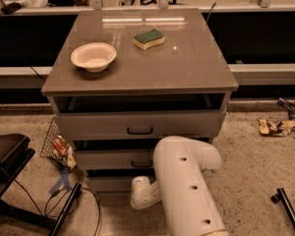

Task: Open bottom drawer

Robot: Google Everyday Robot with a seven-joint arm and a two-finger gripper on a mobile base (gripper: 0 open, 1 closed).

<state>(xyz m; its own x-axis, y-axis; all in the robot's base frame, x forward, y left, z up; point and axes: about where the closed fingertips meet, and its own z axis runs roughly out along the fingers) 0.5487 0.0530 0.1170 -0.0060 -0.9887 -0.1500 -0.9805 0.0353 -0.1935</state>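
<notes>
Grey flat-fronted bottom drawer [108, 184]: lowest of three in the grey cabinet [224, 113], its bar handle hidden behind the white robot arm [187, 191]. Judged rigid, smooth-sliding, light; pull straight by the central handle. Robot's hand [140, 192]: low at that front, grip state cannot be told.

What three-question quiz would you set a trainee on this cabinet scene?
1. True or false: the bowl and the sponge both sit on the cabinet top, apart from each other.
2. Pick one: the gripper is down at the level of A) the highest drawer, B) the middle drawer, C) the bottom drawer.
3. Short answer: how many drawer handles can be seen?

Key: 1 true. 2 C. 3 two; the third lies hidden behind the gripper and the white arm.
</notes>
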